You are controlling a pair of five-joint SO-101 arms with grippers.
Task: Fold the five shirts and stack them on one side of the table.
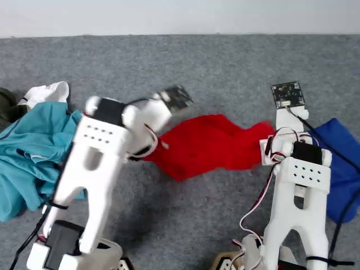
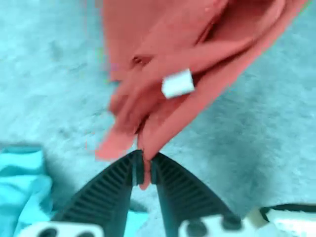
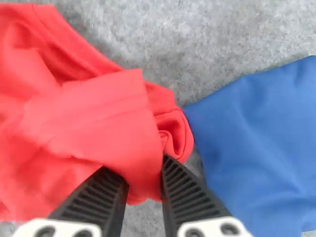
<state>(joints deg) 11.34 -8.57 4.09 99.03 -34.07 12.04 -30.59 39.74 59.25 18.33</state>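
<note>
A red shirt (image 1: 209, 145) hangs stretched between the two arms over the grey carpeted table (image 1: 225, 73). My left gripper (image 2: 142, 167) is shut on one bunched edge of the red shirt (image 2: 197, 44), whose white label (image 2: 177, 83) shows. My right gripper (image 3: 144, 185) is shut on the opposite end of the red shirt (image 3: 89, 128). In the high view the left arm (image 1: 107, 146) holds the shirt's left end and the right arm (image 1: 298, 169) its right end.
A teal shirt (image 1: 31, 152) lies heaped at the left edge with a white one (image 1: 48, 93) behind it and a dark garment (image 1: 7, 107) beside it. A blue shirt (image 1: 340, 169) lies at the right edge, next to the right gripper (image 3: 256, 158).
</note>
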